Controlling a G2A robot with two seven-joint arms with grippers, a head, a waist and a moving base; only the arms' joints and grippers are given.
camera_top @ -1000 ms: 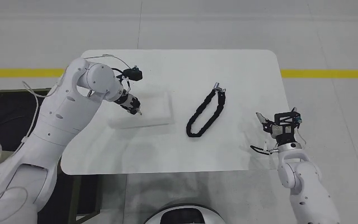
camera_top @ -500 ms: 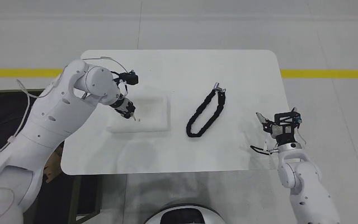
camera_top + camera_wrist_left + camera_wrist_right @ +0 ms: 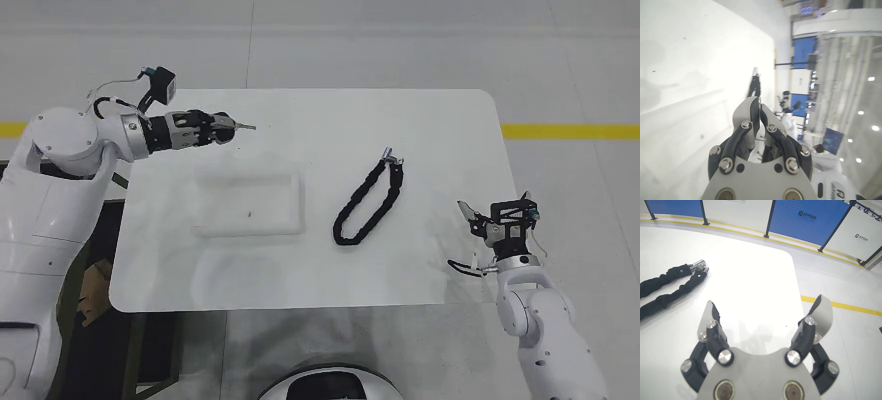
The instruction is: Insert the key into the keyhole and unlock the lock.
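Top view has the left claw pinched on the key, chain lock well beyond its tip, right claw gaping wide.

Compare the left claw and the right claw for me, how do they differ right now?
The left claw is shut on the key; the right claw is open and holds nothing. The left claw hangs over the far left part of the table, the right claw by its near right edge. Both are apart from the chain lock, which lies between them.
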